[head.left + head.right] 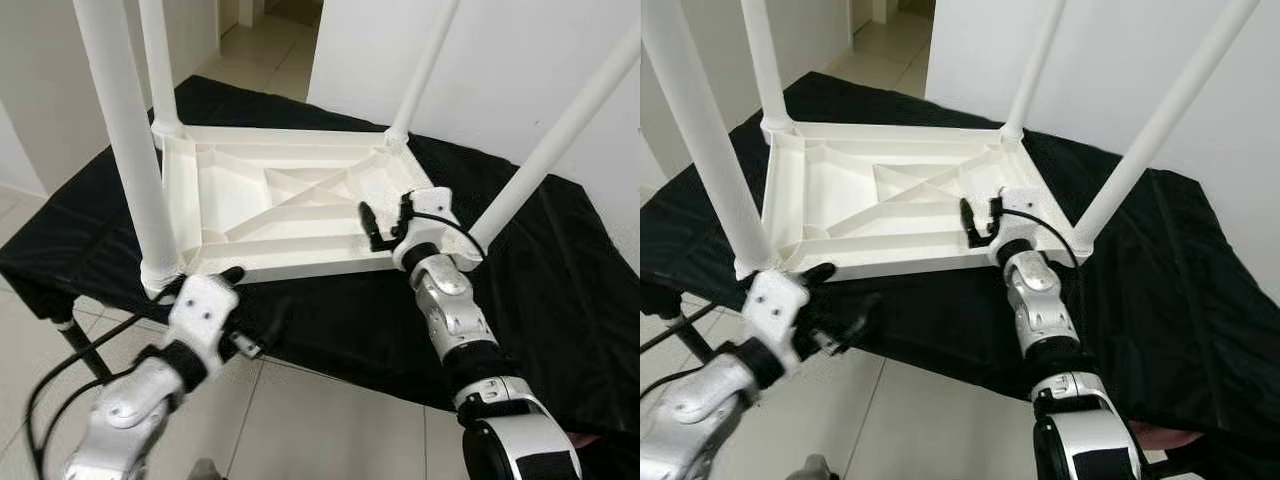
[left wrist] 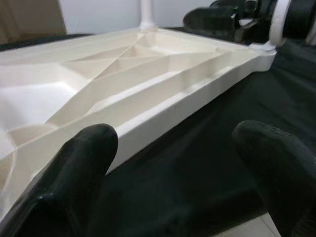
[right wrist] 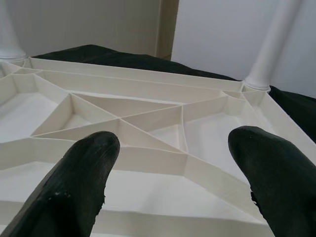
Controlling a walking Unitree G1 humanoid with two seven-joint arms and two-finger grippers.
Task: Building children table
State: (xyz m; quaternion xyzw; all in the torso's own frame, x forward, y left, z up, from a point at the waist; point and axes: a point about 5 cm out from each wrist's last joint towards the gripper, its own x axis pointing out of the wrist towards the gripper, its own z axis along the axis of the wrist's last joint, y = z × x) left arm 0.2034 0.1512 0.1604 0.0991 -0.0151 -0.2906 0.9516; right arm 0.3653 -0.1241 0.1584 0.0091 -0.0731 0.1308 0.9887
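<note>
Your landmark is the white children's table (image 1: 290, 205), lying upside down on a black cloth (image 1: 560, 290) that covers a low stand, its ribbed underside facing up and its four white legs (image 1: 125, 150) rising from the corners.

Your left gripper (image 1: 225, 285) sits at the table's near edge, just beside the near-left leg's base. Its fingers (image 2: 74, 173) are spread apart and hold nothing; one fingertip lies close against the table's rim, the other over the cloth, though you cannot be sure from these angles whether the first actually touches the plastic.

Your right gripper (image 1: 385, 222) is at the table's near-right corner, just beside the base of the near-right leg (image 1: 555, 135). Its fingers (image 3: 84, 173) are likewise parted and empty, poised over the ribbed underside with the triangular webbing between them.

Pale floor tiles (image 1: 300, 420) lie below the near edge of the cloth.
</note>
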